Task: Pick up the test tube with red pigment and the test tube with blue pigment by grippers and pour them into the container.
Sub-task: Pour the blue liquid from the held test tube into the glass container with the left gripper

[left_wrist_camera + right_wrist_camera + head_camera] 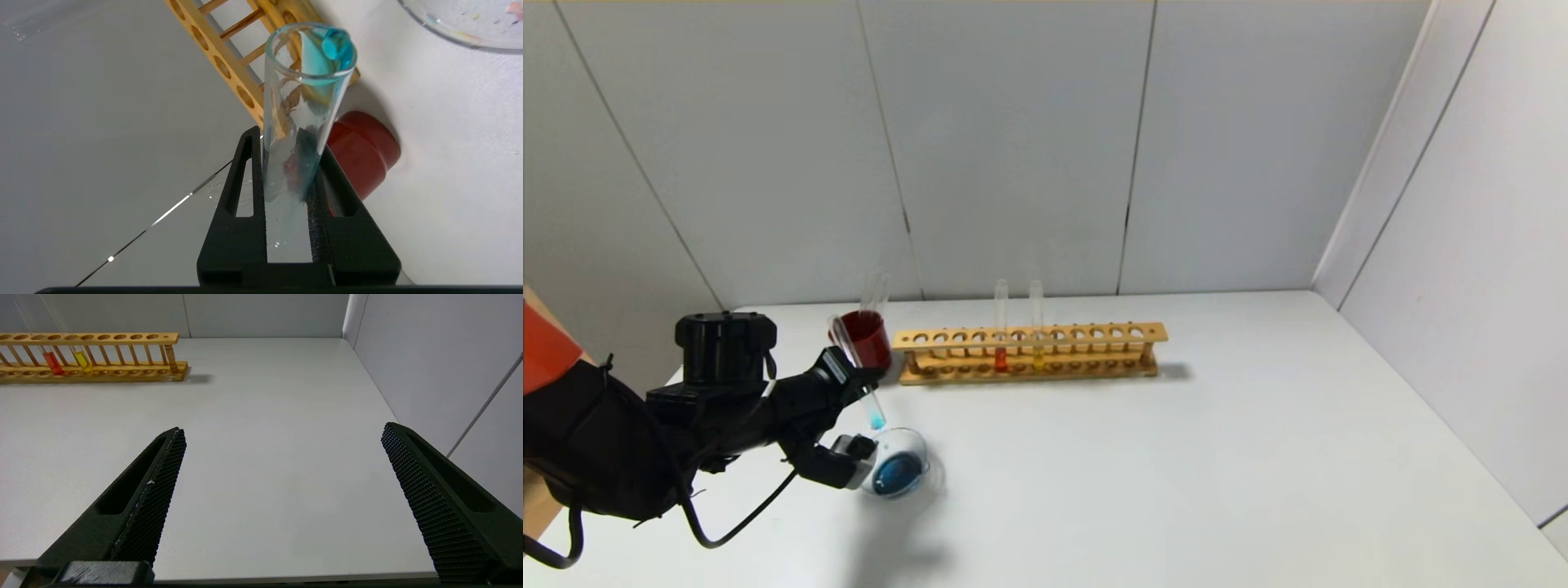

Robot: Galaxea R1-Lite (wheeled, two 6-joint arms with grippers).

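My left gripper [856, 384] is shut on the test tube with blue pigment [864, 392] and holds it tilted, mouth down, just above the container [913, 445], a clear glass dish with blue liquid in it. In the left wrist view the gripper [288, 143] clamps the tube [302, 106]; teal liquid sits at its open lip. The dish rim [470, 32] shows beyond. The test tube with red pigment [1001, 358] stands in the wooden rack [1094, 335], also seen in the right wrist view [52, 363]. My right gripper [284, 430] is open and empty over the table's near right part.
A yellow-liquid tube [1037, 357] stands beside the red one in the rack. A dark red cup [866, 336] with a clear tube [876, 292] in it stands left of the rack, just behind my left gripper. Grey walls close the back and right.
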